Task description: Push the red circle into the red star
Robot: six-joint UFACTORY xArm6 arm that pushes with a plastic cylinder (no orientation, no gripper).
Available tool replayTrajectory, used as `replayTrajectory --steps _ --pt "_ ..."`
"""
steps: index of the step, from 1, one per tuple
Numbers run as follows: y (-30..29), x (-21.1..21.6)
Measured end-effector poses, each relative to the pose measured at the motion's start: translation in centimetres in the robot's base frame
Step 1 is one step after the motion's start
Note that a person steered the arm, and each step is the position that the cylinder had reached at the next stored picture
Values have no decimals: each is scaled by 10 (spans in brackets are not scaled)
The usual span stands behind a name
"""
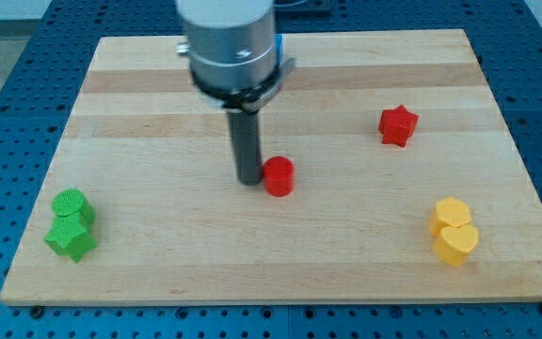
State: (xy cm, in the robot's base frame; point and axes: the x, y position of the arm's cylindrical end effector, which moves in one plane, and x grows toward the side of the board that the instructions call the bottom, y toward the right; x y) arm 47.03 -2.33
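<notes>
In the camera view my tip point(250, 180) rests on the wooden worktop point(280, 254), just at the left side of the red circle point(278, 176), touching or nearly so. I carry no end effector that opens or shuts, only a rod, and it has hold of nothing. The red star point(398, 125) sits well apart, toward the view's right and a little higher. Two green blocks point(71, 224) huddle at lower left; two yellow blocks point(454, 231) touch at lower right.
</notes>
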Motion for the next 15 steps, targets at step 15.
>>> replayTrajectory --steps 15 --pt "122 -47"
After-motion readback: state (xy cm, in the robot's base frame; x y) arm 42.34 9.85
